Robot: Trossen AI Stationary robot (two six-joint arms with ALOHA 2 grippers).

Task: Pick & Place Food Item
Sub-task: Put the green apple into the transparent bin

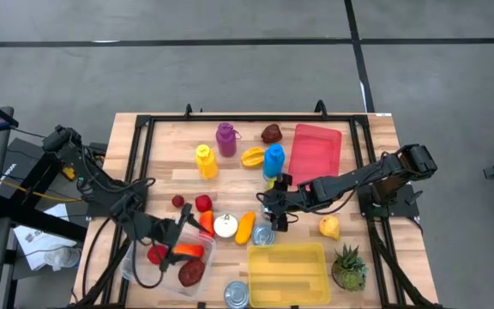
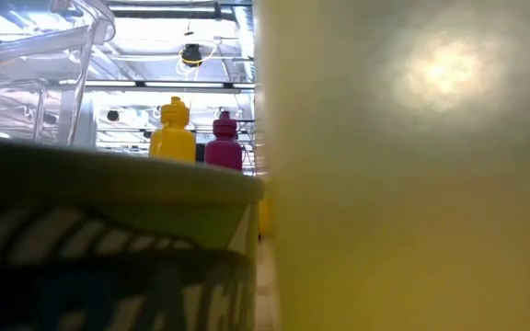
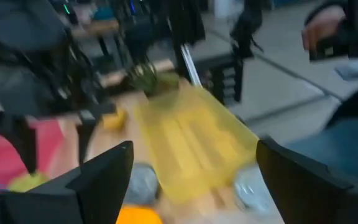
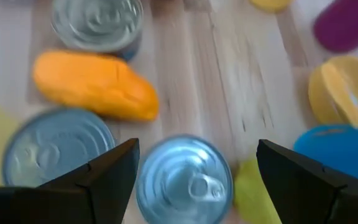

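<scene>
My right gripper (image 1: 274, 215) hangs open over the table's middle. In the right wrist view its fingers stand on either side of a silver pull-tab can (image 4: 182, 180) without touching it; the gripper hides that can in the high view. Around it lie an orange mango-shaped fruit (image 4: 95, 84), a second can (image 4: 58, 155), a third can (image 4: 98, 18), a yellow starfruit (image 4: 344, 87) and a blue bottle (image 4: 340, 149). My left gripper (image 1: 183, 238) is open above a clear bin (image 1: 144, 273) that holds red, orange and dark red food pieces.
A yellow tray (image 1: 287, 273) sits at the near edge, with a can (image 1: 237, 294) to its left and a pineapple top (image 1: 348, 268) to its right. A red tray (image 1: 315, 153), purple bottle (image 1: 225, 138) and yellow bottle (image 1: 206, 160) stand farther back. A person's hand (image 3: 319, 28) shows beyond the table.
</scene>
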